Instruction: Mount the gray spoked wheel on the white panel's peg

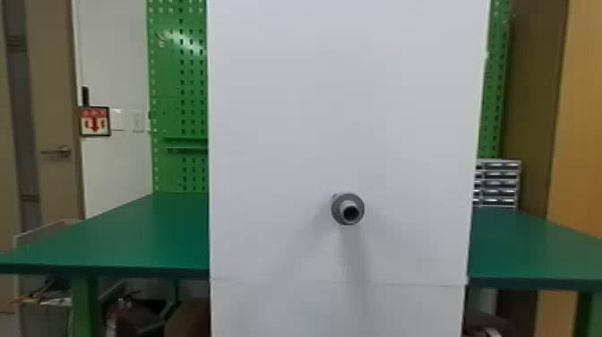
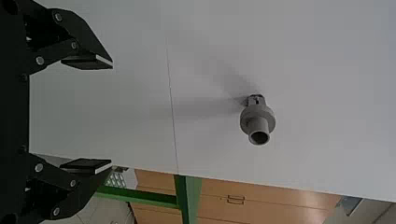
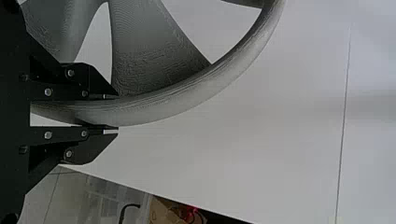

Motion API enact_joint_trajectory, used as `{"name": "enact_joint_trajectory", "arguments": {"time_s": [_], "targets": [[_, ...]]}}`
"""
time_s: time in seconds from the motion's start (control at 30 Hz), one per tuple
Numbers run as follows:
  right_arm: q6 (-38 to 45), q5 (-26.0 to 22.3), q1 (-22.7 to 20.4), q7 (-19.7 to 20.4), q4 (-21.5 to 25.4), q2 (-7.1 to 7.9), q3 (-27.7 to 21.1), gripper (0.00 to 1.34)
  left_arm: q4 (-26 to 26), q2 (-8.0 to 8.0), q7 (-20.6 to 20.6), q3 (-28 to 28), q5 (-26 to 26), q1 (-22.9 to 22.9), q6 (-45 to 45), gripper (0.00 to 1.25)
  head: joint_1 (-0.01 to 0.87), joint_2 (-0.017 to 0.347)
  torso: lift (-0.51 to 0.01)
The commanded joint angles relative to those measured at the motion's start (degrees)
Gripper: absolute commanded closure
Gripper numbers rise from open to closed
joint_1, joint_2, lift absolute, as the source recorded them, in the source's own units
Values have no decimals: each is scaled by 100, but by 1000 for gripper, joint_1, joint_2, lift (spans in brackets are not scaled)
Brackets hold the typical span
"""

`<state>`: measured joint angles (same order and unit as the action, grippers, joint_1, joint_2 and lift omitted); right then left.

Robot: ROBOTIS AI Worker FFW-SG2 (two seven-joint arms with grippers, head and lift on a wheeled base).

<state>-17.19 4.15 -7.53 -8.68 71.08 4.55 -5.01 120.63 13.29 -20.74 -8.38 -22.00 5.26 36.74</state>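
In front of the panel (image 1: pixel 340 112), the right gripper (image 3: pixel 111 112) pinches the wheel (image 3: pixel 140 51) by its rim (image 3: pixel 177 100), a sound hold; it looks stiff, fairly light, maybe slippery; the left gripper (image 2: pixel 111 114) gapes empty

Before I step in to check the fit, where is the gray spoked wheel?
The gray spoked wheel is in the right wrist view, its rim pinched between the fingers of the right gripper, with the white panel behind it.
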Motion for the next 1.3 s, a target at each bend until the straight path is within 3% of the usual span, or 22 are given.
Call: {"name": "enact_joint_trajectory", "arguments": {"time_s": [0.0, 0.13, 0.67, 1.27], "targets": [[-197, 16, -46, 7, -95, -156, -308, 1248, -13, 7, 0, -23, -6, 10, 0, 495, 123, -8, -397], [-232, 69, -55, -81, -121, -271, -483, 1248, -13, 7, 0, -40, 11, 19, 0, 495, 123, -8, -397], [-329, -63, 6, -310, -253, -147, -387, 1234, -31, 16, 0, -67, -6, 45, 0, 495, 123, -8, -397], [-355, -160, 15, -318, -288, -156, -404, 1231, -31, 16, 0, -58, 20, 36, 0, 495, 123, -8, -397]]}}
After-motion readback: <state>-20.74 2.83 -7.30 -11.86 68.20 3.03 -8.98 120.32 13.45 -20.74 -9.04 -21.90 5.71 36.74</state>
